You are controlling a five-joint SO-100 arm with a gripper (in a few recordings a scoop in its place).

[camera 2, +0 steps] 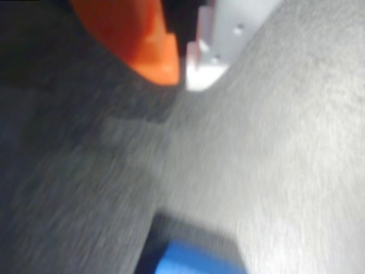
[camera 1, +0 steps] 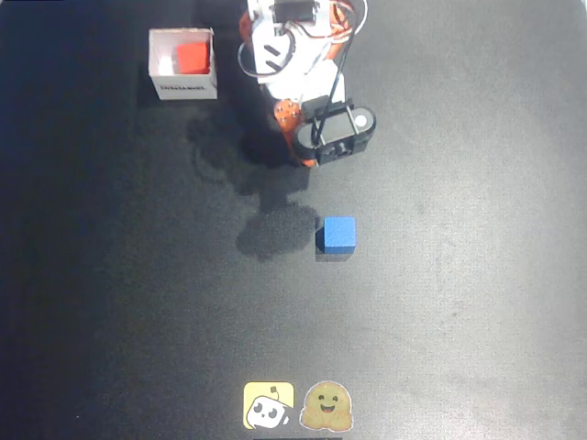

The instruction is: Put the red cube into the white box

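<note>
Scanning the overhead view from left to right, we meet the white box [camera 1: 183,63] first, up and well to the left of the tool, with the red cube [camera 1: 191,58] already lying inside it toward its right wall; dark print shows on the box's near side. Next comes the arm's base and then the gripper [camera 1: 292,124], which sits to the right of the box and apart from it, with the black wrist housing just to its right. Below the tool and slightly to its right lies the blue cube [camera 1: 339,234], alone on the dark table [camera 1: 459,275], and at the bottom edge sit two stickers [camera 1: 298,406]. In the wrist view we see the orange finger [camera 2: 145,43] at the upper left, touching or nearly touching the white finger [camera 2: 208,57] beside it, with nothing between them; we judge the jaws to be closed and empty, though the blur keeps us cautious. The blue cube [camera 2: 199,264] shows at the lower edge of that view. For the relation that counts: the cube lies up-left of the tool, inside the box, so we judge the placing done, and any coming move is likely just a retreat clear of the box.
</note>
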